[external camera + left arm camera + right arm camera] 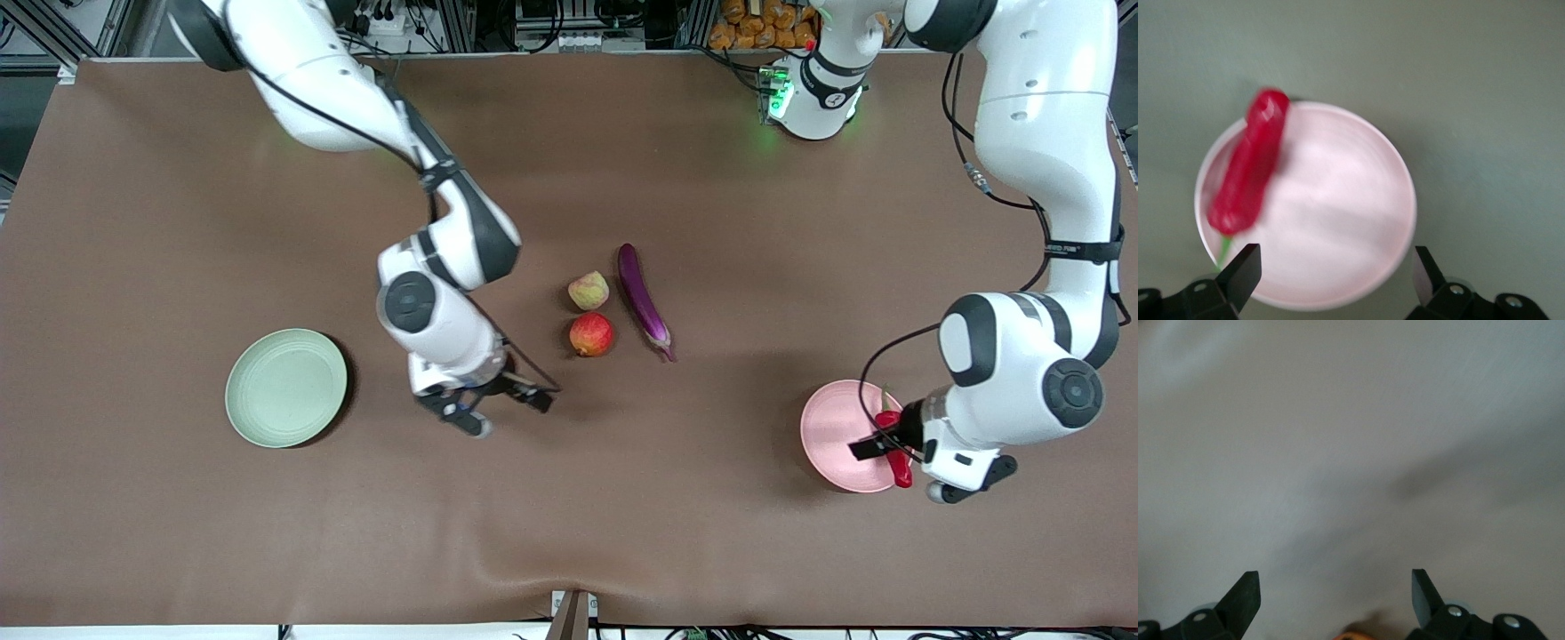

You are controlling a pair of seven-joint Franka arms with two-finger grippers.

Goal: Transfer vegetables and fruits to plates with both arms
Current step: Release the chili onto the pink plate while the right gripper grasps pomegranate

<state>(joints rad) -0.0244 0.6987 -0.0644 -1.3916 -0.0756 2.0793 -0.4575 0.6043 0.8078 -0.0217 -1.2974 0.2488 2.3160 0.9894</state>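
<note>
The red chili pepper (888,419) lies at the rim of the pale pink plate (831,436); in the left wrist view the chili (1251,170) is on the plate (1338,213) with its green stem toward one finger. My left gripper (900,469) (1336,273) is open and empty above that plate. The purple eggplant (642,298), the peach-like fruit (589,290) and the round red fruit (591,334) lie mid-table. My right gripper (511,413) (1336,593) is open and empty over bare cloth beside the red fruit. The pale green plate (284,387) is empty.
A brown cloth (569,498) covers the table. The green plate sits toward the right arm's end, the pink plate toward the left arm's end. The left arm's base (813,93) glows green at the table's top edge.
</note>
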